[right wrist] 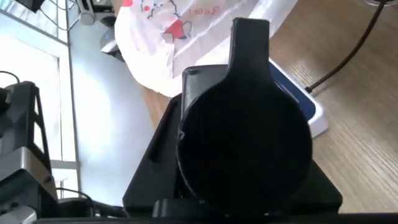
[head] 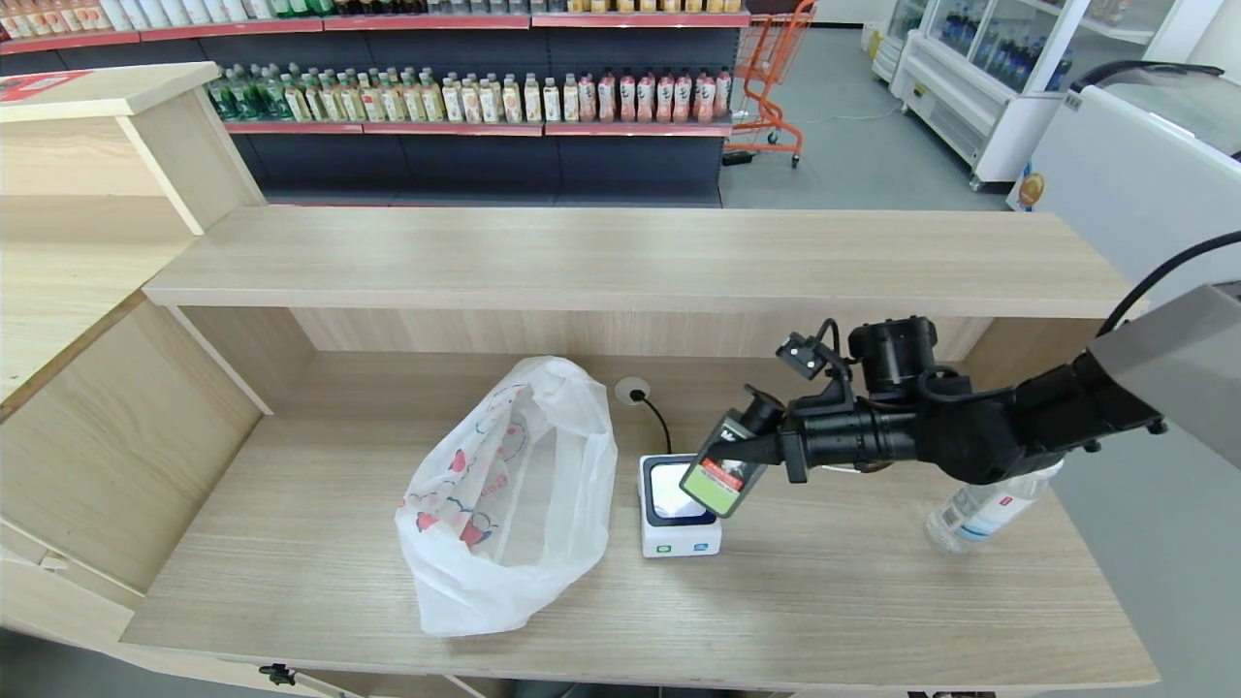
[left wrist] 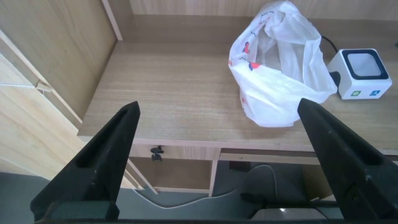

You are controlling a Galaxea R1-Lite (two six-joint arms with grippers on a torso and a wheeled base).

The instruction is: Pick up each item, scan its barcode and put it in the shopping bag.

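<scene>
My right gripper is shut on a small dark container with a green and red label, held tilted just above the white barcode scanner. In the right wrist view the container's round black end hides most of what lies below, with the scanner and the bag past it. The white shopping bag lies open-mouthed left of the scanner. A clear water bottle lies on the counter under my right arm. My left gripper hangs open above the counter's front edge, with the bag and scanner beyond it.
The work surface is a recessed wooden counter with a raised ledge behind and a side wall on the left. The scanner's black cable runs to a hole in the counter. Store shelves and freezers stand farther off.
</scene>
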